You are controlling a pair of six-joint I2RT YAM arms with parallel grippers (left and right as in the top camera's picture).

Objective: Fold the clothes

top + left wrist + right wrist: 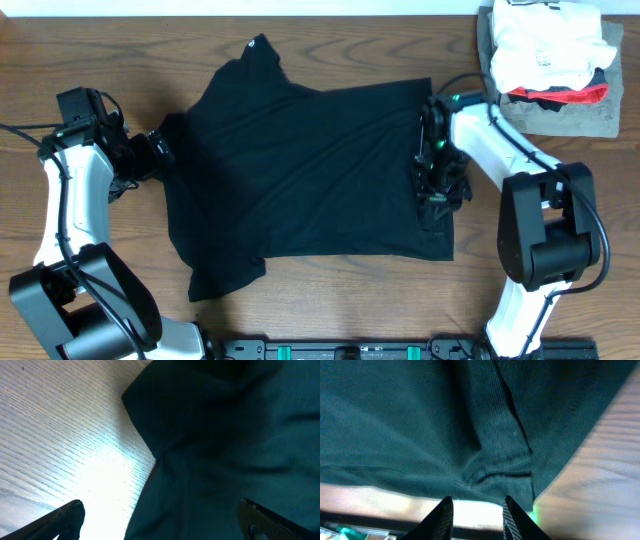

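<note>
The black T-shirt [300, 170] lies spread on the wooden table, a sleeve at the far side. My left gripper [160, 152] is at the shirt's left edge by a sleeve. In the left wrist view its jaws [160, 507] are wide open, with the shirt's edge [225, 435] lying between them. My right gripper [435, 195] is low over the shirt's right edge. In the right wrist view its jaws [477, 500] are apart and empty, with a bunched hem of the shirt [420, 420] just beyond the tips.
A pile at the back right holds a white garment [545, 40], a red and black piece [560, 95] and a grey folded garment [550, 118]. Bare wooden table [100, 50] surrounds the shirt. A black rail [350, 350] runs along the front edge.
</note>
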